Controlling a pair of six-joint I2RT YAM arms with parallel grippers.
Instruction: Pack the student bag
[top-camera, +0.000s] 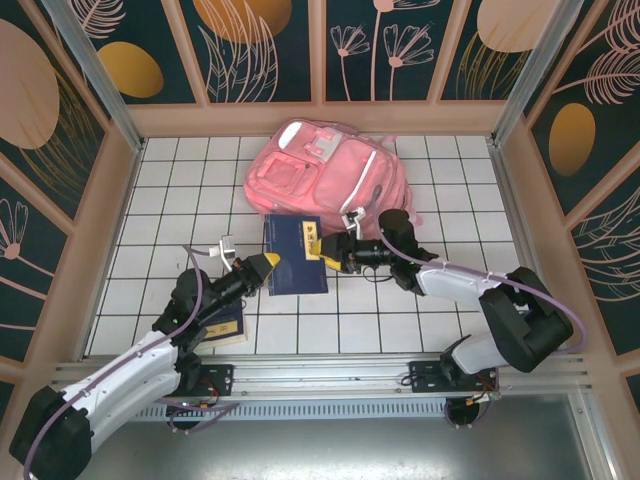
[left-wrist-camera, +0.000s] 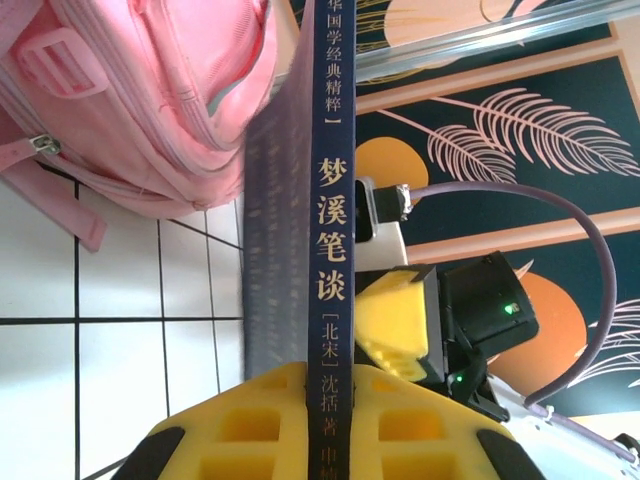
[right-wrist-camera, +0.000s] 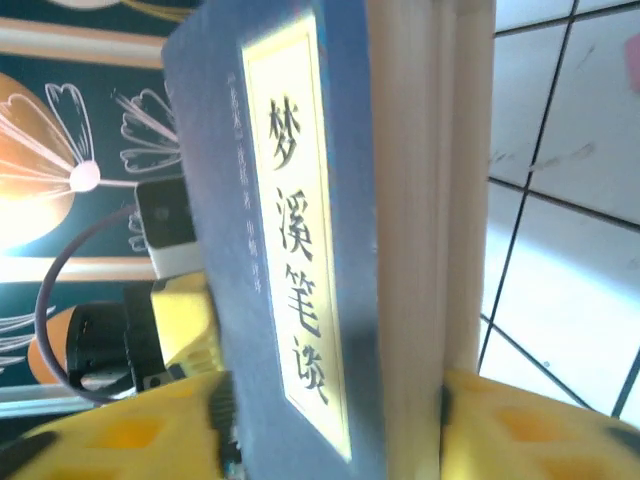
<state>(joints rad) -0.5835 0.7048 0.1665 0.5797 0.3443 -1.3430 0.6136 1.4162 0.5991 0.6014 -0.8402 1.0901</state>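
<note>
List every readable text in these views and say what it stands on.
"梦溪笔谈": spine of the book, left wrist view.
"华国学经典精粹": top of the same spine, with the start cut off by the picture's edge.
"[北宋] 沈括": lower on the spine.
"梦溪笔谈": cover label, right wrist view.
Small column of text beside that label: too blurred to read.

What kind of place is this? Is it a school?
Probably not a school: it looks like a small robot test booth. Painted wall panels box in a white tiled table, and two robot arms are bolted at its edge, near a pink backpack.
</note>
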